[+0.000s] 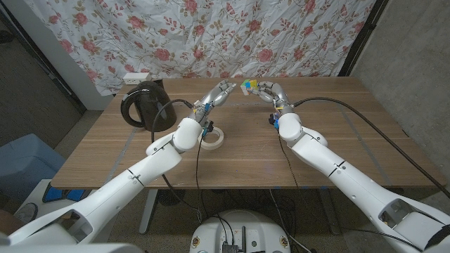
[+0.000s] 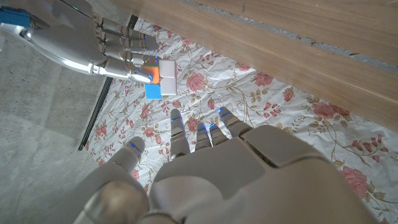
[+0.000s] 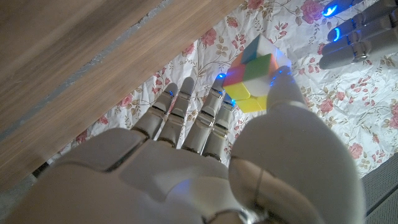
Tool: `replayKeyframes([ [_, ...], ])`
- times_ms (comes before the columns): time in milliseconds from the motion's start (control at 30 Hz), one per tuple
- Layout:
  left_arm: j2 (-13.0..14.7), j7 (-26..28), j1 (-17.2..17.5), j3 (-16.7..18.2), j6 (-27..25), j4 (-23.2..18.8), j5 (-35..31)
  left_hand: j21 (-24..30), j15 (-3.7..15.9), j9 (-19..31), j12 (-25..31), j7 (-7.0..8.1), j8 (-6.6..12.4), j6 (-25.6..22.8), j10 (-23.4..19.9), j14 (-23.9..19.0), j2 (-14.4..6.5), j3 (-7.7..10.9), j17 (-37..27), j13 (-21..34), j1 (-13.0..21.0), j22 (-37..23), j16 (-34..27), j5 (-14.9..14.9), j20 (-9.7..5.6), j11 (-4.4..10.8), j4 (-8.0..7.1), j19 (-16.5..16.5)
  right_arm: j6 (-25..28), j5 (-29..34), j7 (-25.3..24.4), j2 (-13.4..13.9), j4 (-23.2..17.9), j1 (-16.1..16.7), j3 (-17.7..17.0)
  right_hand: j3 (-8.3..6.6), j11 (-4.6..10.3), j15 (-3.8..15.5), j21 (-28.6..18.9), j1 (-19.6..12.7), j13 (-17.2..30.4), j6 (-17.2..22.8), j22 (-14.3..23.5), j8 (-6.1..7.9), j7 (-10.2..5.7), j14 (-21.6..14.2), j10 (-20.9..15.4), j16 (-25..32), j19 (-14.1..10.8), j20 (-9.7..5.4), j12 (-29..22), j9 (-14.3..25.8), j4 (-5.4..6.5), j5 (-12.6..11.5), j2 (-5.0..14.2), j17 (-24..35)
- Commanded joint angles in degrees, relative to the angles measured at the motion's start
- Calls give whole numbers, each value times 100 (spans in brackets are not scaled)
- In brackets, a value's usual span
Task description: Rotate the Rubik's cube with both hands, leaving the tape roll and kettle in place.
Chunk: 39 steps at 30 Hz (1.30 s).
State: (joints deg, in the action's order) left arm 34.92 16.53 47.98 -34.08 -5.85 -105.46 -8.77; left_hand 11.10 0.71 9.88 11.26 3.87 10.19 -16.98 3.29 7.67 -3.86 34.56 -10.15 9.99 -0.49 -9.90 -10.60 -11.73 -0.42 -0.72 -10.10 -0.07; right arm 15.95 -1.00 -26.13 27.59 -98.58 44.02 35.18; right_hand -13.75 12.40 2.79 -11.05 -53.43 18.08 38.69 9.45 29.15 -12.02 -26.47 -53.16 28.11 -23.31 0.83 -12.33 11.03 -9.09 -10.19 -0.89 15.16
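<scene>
Holding the cube [image 1: 247,86] aloft in my right hand [image 1: 268,92], I have it pinched between the thumb and the fingers, raised above the far part of the desk [image 1: 337,140]. My left hand [image 1: 216,94] is just beside it, fingers spread and stretched toward the cube, grasping nothing — from the left wrist view there is a clear gap between my fingertips [image 2: 176,118] and the cube.

By my judgement the cube is light, rigid plastic with smooth, slick faces; it won't squash, but it could slip or twist out of a shallow pinch. The layers turn on each other, so I'd keep the right hand clamped on one half and bring the left fingers onto the opposite layer, on flat faces rather than corners, to get purchase for the twist. The grip I have looks to be near one edge of the cube — a firmer seat might be wise before I load it sideways.

Counting: one cube, one roll of tape [image 1: 213,138] lying flat on the desk below and behind my left hand, near its wrist, and one dark kettle [image 1: 145,104] well out to the left of that hand. Both stand apart from my arms and need no touching.
</scene>
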Motion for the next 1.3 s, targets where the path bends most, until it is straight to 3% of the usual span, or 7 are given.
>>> replayKeyframes([
  [33,46,168,121,168,-29,-82,84,6,-16,-4,3,-49,-3,8,-46,-53,-573,49,-10,10,51,0,-5,-41,4,-23,19,58,35,-32,38,30,-45,14,-7,3,-2,762,24,2,22,17,22,-27,-65,43,49,-13,15,36,17,32,-7,-38,-10,12],
  [533,51,252,278,436,-53,-170,486,11,-33,-4,22,-54,-9,30,-117,-84,-560,60,-8,10,52,0,-6,-38,7,-68,25,81,-33,46,58,133,-105,29,-5,6,6,759,24,-59,44,-18,22,-69,-62,49,53,-15,27,33,-9,35,-13,-56,-32,6],
  [1300,-25,431,489,803,419,48,1197,30,-44,-4,53,-30,-26,143,-261,-176,-541,78,-1,11,54,1,-17,-35,38,-65,37,160,25,614,566,748,-399,-109,64,21,6,757,35,-77,28,-30,22,-108,-66,141,73,-48,77,56,2,36,5,-68,-48,6],
])
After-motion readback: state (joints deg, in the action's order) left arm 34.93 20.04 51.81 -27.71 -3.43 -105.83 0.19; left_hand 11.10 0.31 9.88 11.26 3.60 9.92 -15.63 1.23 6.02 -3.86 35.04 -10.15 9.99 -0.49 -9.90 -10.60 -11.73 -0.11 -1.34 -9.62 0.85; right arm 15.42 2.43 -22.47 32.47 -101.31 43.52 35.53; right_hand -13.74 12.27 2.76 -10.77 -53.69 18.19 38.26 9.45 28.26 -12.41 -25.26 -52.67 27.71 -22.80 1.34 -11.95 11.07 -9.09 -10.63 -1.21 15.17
